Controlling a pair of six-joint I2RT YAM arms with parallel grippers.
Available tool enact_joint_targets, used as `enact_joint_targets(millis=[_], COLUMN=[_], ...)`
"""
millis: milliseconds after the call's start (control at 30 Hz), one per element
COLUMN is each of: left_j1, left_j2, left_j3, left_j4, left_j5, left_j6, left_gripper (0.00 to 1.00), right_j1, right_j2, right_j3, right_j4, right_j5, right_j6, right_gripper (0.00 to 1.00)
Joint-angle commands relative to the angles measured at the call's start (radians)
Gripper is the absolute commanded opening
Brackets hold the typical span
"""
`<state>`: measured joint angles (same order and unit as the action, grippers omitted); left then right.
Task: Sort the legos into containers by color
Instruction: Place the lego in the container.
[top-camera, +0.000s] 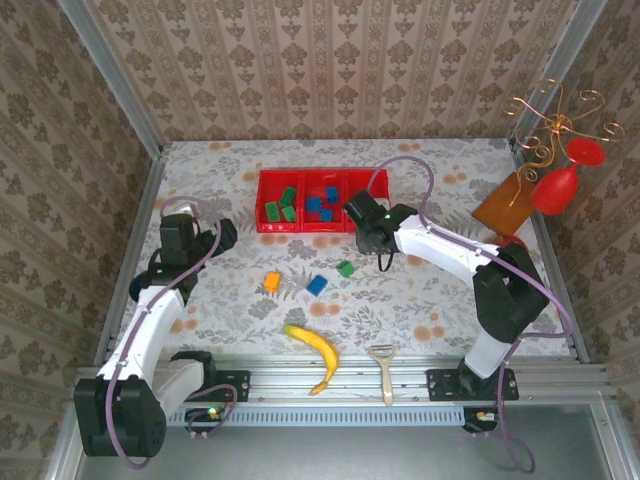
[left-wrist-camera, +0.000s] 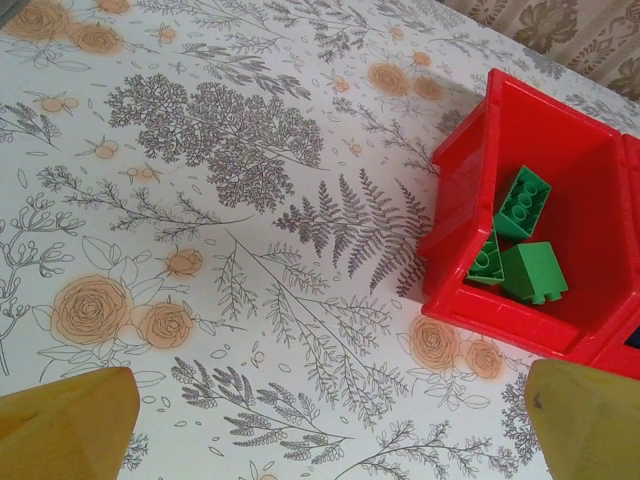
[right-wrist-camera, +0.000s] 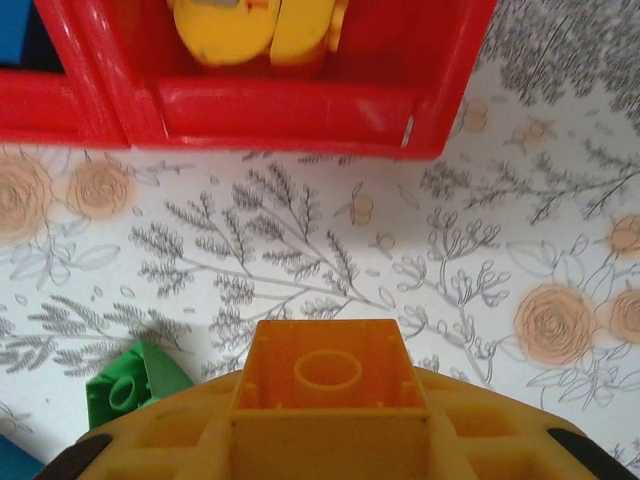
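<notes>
1. Left gripper (top-camera: 218, 236): the jaws stand fully apart with nothing between them. It hovers over bare patterned table (top-camera: 200, 170), left of the tray. In the left wrist view its yellow fingers (left-wrist-camera: 70, 425) sit at the two lower corners, cut off by the frame edge.

2. Red tray (top-camera: 300, 228): it lies toward the rear centre and has three compartments in a row.
   - Left compartment: green bricks (left-wrist-camera: 520, 235).
   - Middle compartment: blue bricks (top-camera: 322, 205).
   - Right compartment: orange-yellow bricks (right-wrist-camera: 255, 25).

3. Table in front of the tray: a loose orange brick (top-camera: 271, 282), a loose blue brick (top-camera: 317, 285) and a loose green brick (top-camera: 345, 268) lie apart from one another.

4. Near edge: a banana (top-camera: 315, 352) and a peeler (top-camera: 383, 372) lie between the arm bases, well apart from the bricks.

5. Right gripper (top-camera: 366, 226): it is closed on the held orange brick (right-wrist-camera: 325, 375), whose hollow underside faces the wrist camera. It sits just in front of the right compartment.

6. Far right: a red goblet ornament (top-camera: 557, 185), a brown board (top-camera: 505, 200) and a copper wire stand (top-camera: 550, 115) stand well apart from the tray.

7. Obstructions:
   - From above, the right gripper and its purple cable (top-camera: 405, 165) cover much of the right compartment.
   - The bricks in the right compartment are cut off at the top of the wrist view, so their number cannot be told.
   - The loose green brick is partly hidden behind the gripper body.
</notes>
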<state>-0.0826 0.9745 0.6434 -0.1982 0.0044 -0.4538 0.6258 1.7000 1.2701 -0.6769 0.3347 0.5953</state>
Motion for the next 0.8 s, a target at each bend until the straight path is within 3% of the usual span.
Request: enact_joint_targets(millis=[0,767], left_j1=[0.012,0.025], left_j2=[-0.023,-0.033], left_j3=[0.004,0.016], left_j4=[-0.027,-0.082], left_j5=[-0.003,0.003], left_j6=[-0.005,-0.001], left_gripper=[1.0,1.0], right_j1=[-0.023,-0.152], right_j2=[0.011,0.353], right_j3=[0.052,0.456], right_j4=[0.019,0.034], right_j5=[0.037,0.014], right_j6=[-0.057,-0.232], right_gripper=[0.16,0.19])
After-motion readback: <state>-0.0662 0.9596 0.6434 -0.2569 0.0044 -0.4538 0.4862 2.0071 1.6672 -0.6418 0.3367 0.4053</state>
